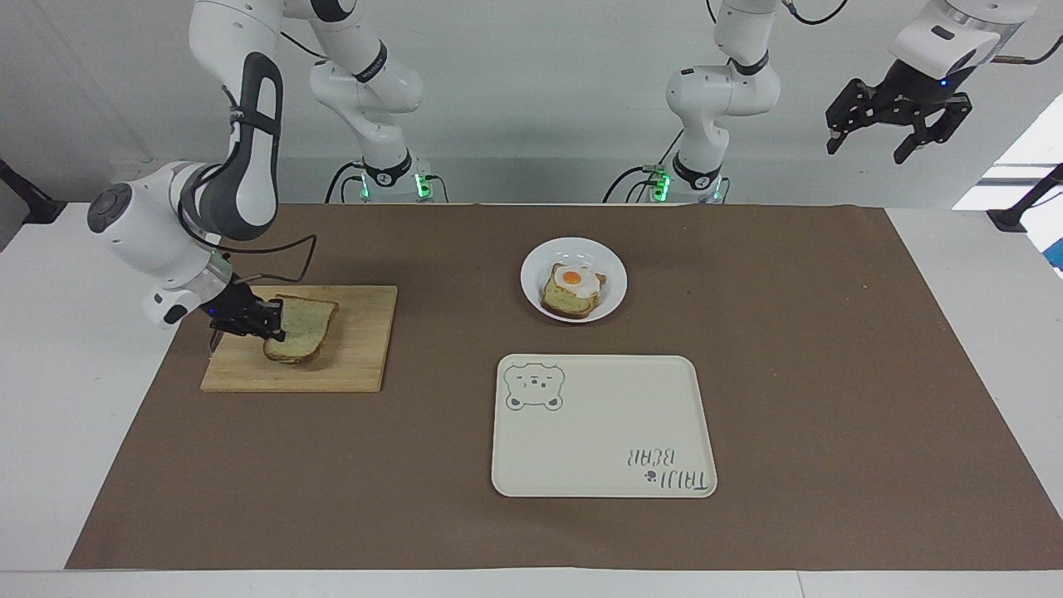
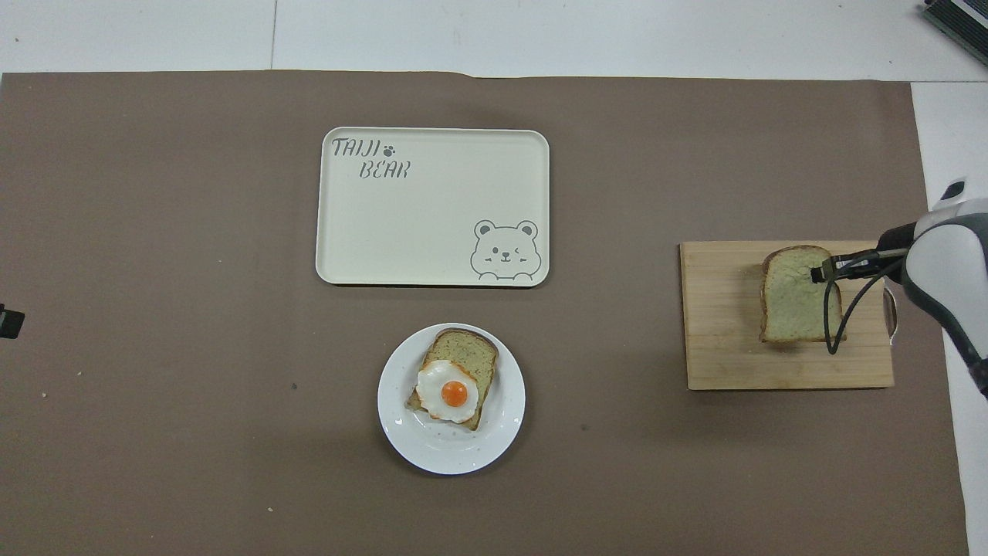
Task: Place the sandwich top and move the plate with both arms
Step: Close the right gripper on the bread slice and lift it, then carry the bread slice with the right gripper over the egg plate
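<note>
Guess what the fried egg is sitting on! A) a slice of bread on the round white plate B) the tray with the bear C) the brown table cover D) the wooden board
A: the fried egg lies on a bread slice on the plate, while the bear tray holds nothing and the wooden board has only the sandwich top over it, gripped by the right gripper.

Two glossy white jointed arms with dark grey joint bands, black two-fingered grippers, trailing black cables and green-lit bases.
</note>
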{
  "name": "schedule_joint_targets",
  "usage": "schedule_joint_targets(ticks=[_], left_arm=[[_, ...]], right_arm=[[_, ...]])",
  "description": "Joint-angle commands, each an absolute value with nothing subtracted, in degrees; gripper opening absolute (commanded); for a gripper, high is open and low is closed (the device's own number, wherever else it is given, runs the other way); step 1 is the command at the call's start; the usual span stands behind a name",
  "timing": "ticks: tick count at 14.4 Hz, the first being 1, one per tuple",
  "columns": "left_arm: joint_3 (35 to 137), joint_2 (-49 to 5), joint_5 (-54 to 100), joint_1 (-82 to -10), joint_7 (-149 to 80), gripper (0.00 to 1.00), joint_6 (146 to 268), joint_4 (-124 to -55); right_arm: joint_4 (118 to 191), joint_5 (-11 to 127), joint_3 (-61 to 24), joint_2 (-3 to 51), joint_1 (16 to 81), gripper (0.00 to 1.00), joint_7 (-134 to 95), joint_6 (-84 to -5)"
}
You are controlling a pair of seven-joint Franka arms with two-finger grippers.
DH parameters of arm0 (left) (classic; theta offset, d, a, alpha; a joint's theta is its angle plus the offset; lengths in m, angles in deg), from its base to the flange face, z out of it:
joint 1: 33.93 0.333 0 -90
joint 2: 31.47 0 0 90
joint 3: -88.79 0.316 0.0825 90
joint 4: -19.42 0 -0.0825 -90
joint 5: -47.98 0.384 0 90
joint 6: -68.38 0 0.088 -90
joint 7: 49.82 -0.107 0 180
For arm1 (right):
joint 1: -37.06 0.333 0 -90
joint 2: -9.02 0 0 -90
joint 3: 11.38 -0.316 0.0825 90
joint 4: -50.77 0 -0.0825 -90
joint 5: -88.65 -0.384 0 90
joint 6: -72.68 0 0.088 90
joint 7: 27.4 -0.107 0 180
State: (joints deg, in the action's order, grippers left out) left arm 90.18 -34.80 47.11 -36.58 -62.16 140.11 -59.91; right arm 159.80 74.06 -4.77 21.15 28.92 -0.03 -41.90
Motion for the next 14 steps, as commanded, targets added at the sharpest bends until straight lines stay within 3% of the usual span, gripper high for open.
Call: schedule_joint_targets(ticks=[1,3,8,14], left_arm=[[90.3,-35.8,47.7,-36.7,-61.7,1.0,140.2,-60.8],[90.3,-35.8,47.7,-36.7,-61.7,1.0,140.2,-60.8],[90.3,-35.8,47.7,-36.7,-61.7,1.0,140.2,-60.8],[90.3,-35.8,47.7,-36.7,-61.6,1.0,140.2,-60.8]], right_arm=[[156.2,72.9,-5.4,19.7,29.0,0.0,2.7,-35.2],[154.1,72.4,-6.0,19.6,29.2,0.0,2.7,-31.1],[154.1,71.4,-12.2,18.4,30.6,0.0,-1.1,-30.4],[154.9,71.7,-12.7,18.3,43.3,0.0,-18.7,-35.9]])
